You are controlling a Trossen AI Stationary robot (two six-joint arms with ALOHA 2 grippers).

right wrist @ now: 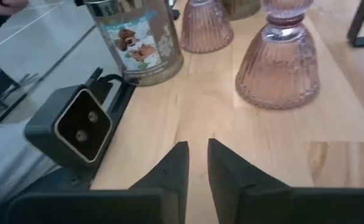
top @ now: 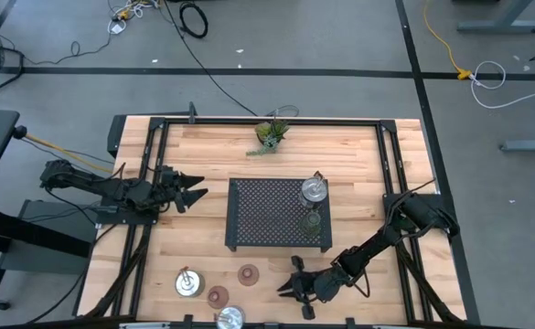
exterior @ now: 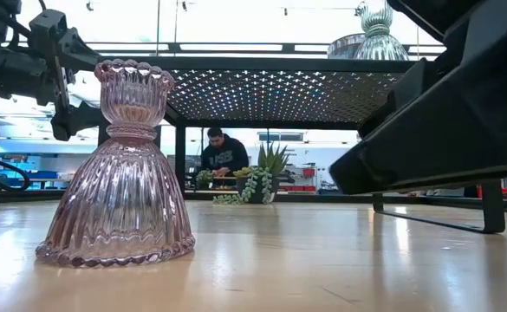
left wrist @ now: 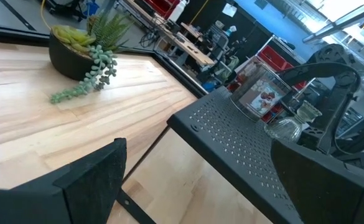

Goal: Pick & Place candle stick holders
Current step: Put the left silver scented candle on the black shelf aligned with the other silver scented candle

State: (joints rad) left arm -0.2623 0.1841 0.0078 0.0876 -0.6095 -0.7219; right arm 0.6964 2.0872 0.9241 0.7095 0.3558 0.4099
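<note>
A black perforated rack [top: 267,219] stands mid-table. On it stand a silver-lidded jar holder [top: 315,189] and an olive-green glass holder [top: 312,220]; both also show in the left wrist view [left wrist: 259,93] [left wrist: 290,124]. Near the table's front stand two silver ones [top: 189,282] [top: 230,318] and two brownish-red ribbed glass holders [top: 248,273] [top: 218,295], on their wide bases [right wrist: 278,59] [right wrist: 205,25]. My right gripper [top: 287,289] [right wrist: 197,158] hovers just right of them, empty, its fingers nearly together. My left gripper [top: 197,192] is open and empty, left of the rack.
A potted green plant [top: 272,135] sits at the far edge. A small camera block [right wrist: 76,127] stands at the front edge beside the labelled jar [right wrist: 141,40]. A black frame rims the table [top: 249,120]. A person [exterior: 223,156] shows in the room behind.
</note>
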